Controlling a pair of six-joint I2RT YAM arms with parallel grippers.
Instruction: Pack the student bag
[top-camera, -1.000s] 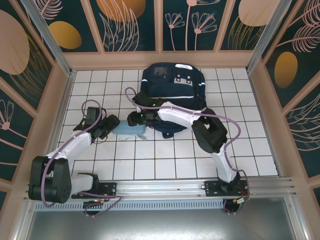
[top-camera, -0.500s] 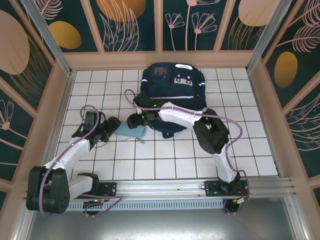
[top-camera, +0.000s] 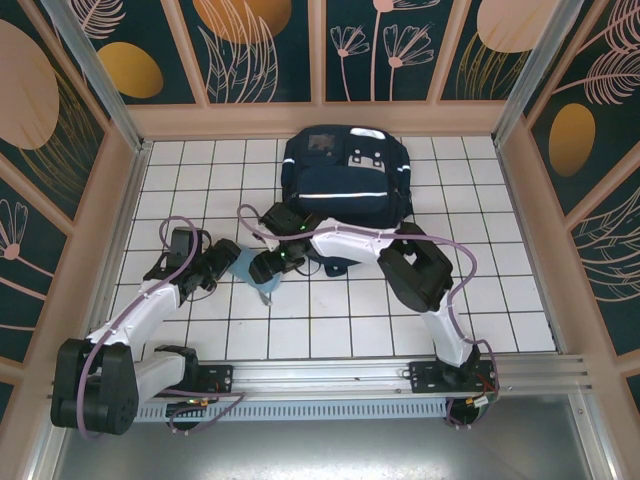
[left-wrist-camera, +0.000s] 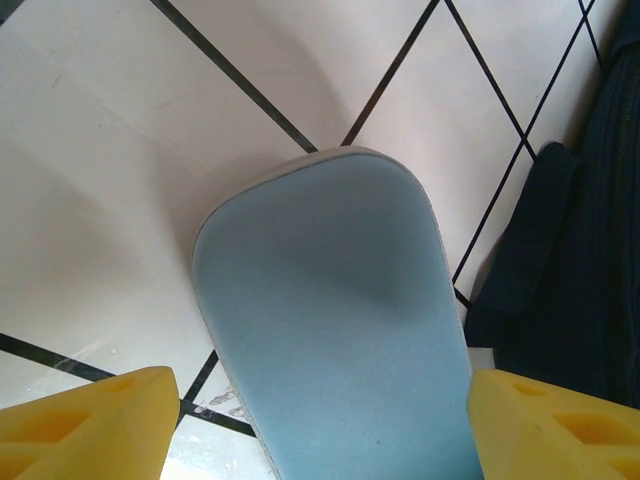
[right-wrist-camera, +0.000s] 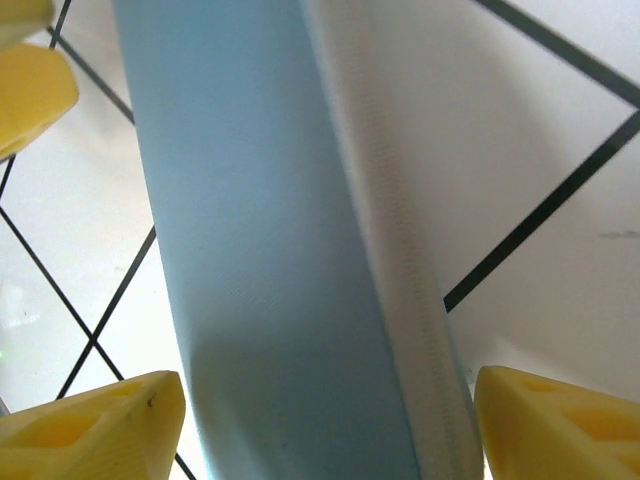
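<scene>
Straddling a pale-blue pouch, left end effector open, hold of right end effector unclear; student bag, soft and floppy, lying far across the bench, likely best pinched by loose fabric.

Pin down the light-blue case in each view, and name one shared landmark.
Top external: light-blue case left of centre, on tiles near the student bag.
Left wrist: case from centre to bottom edge.
Right wrist: case as a broad band, top to bottom.
Shared landmark: dark grout lines of the white tiled table.
</scene>
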